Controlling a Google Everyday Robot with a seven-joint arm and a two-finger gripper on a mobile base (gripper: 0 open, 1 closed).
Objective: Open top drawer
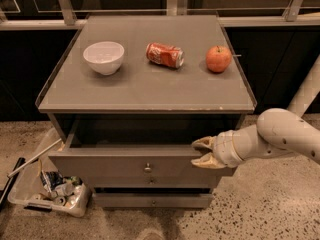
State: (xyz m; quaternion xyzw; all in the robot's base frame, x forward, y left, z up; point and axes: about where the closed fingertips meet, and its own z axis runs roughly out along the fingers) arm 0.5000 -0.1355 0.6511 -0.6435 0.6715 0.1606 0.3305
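The top drawer (115, 165) of the grey cabinet is pulled partway out, showing its dark, deep inside. Its flat front panel has a small round metal knob (147, 168) at centre. My gripper (203, 153) is at the right end of that front panel, at the height of its top edge. Its two pale fingers (202, 144) are spread apart, one above the other, with the upper one at the panel's top rim. The white arm reaches in from the right.
On the cabinet top (145, 91) are a white bowl (104, 57), a red soda can (164, 55) on its side and an apple (218, 59). Two slimmer drawers (152, 200) sit below. A clear bin of trash (50, 191) stands on the floor at left.
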